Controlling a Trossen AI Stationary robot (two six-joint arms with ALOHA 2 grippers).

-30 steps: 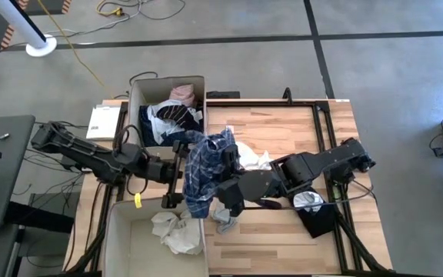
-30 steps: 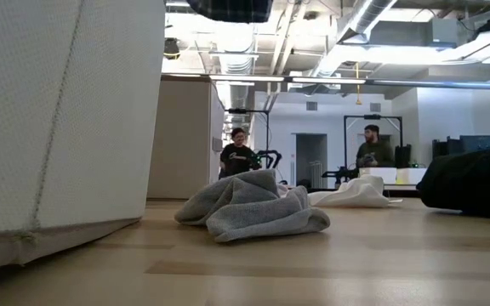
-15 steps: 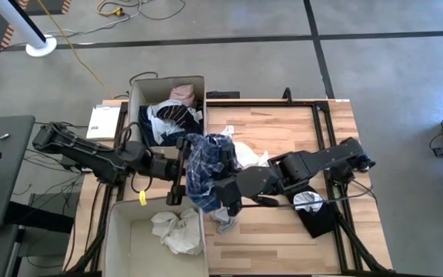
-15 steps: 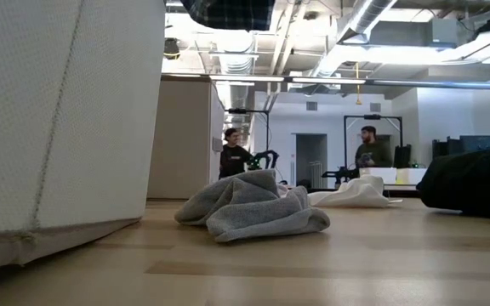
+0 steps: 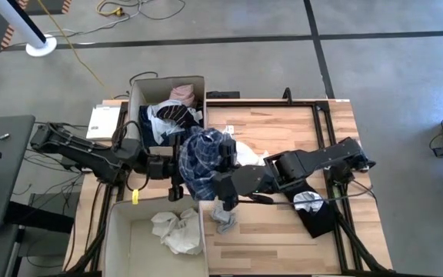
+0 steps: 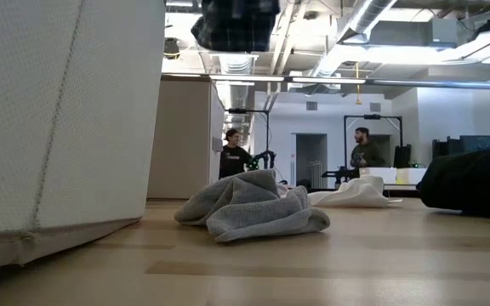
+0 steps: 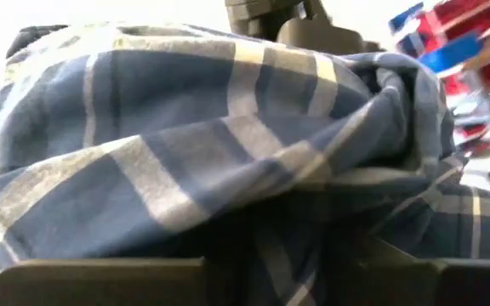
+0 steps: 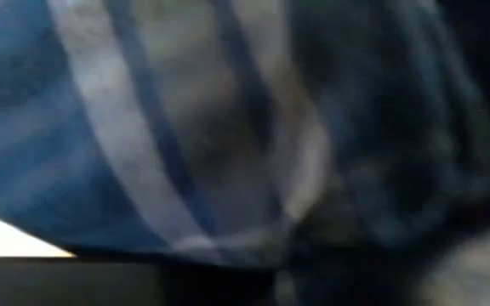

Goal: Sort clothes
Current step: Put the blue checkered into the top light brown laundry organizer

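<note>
Blue plaid garment (image 5: 204,160) is bunched up in the air between both arms, over the table's (image 5: 283,127) left half, just beside the far box (image 5: 138,100) and above the gap between the two boxes. In the low view it shows as a dark plaid lump (image 6: 235,24) hanging at the top, well clear of the tabletop. Left wrist view is filled with the plaid cloth (image 7: 228,153), and it sits right against that gripper's fingers (image 7: 100,285).

Left gripper (image 5: 177,171) is at the garment's left edge, touching the cloth; fingers look nearly pressed together on the plaid fabric, pinching it. Right gripper (image 5: 223,187) is at the garment's lower right edge, buried in cloth; can't tell whether its fingers are spread or closed, right wrist view is just blurred plaid (image 8: 185,127).

Grey garment (image 5: 224,218) lies crumpled on the table below the plaid one, near the near box (image 5: 118,231); low view shows it (image 6: 253,208) flat on the wood. White garment (image 5: 254,158) lies on the table just right of the plaid one. Far box holds a pile: pink piece (image 5: 181,93) behind striped dark/white piece (image 5: 171,117). Near box holds a white crumpled piece (image 5: 177,229). Black garment (image 5: 318,215) with something white on it sits at the table's right front.

Two people (image 6: 232,153) stand in the room far behind the table
</note>
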